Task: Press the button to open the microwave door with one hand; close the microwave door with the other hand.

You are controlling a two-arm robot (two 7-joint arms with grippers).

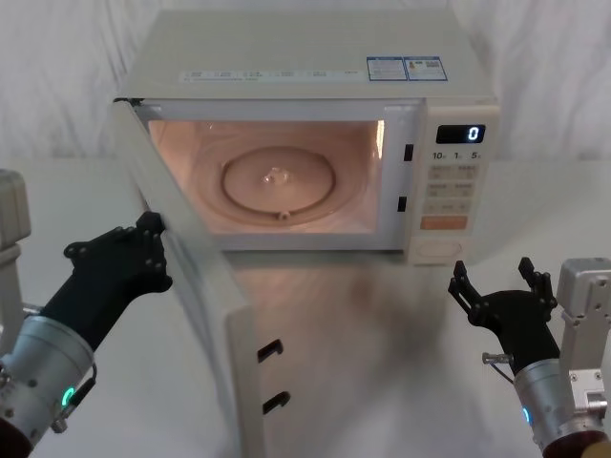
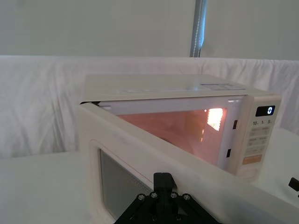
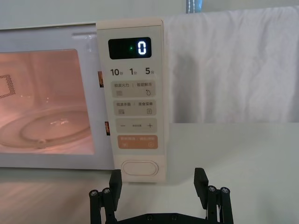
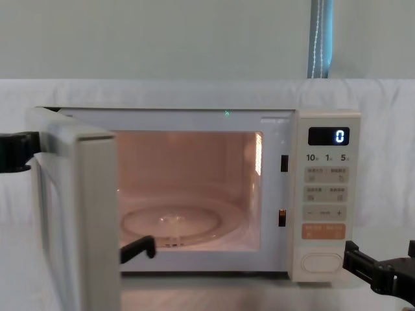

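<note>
The cream microwave (image 1: 315, 57) stands at the back of the table with its cavity lit. Its microwave door (image 1: 205, 286) is swung wide open toward me on the left, and its outer face with the window shows in the left wrist view (image 2: 140, 149). My left gripper (image 1: 148, 229) is shut, with its tip against that outer face near the door's hinge side. My right gripper (image 1: 496, 277) hangs open low in front of the key panel. The cream pill-shaped button (image 3: 138, 167) sits at the panel's bottom, a short way beyond the right fingertips and untouched.
A white cloth covers the table (image 1: 382, 363) and hangs behind the oven. The display (image 3: 130, 48) reads 0. An orange key (image 3: 137, 142) sits just above the button. The open door stands across the table between the two arms.
</note>
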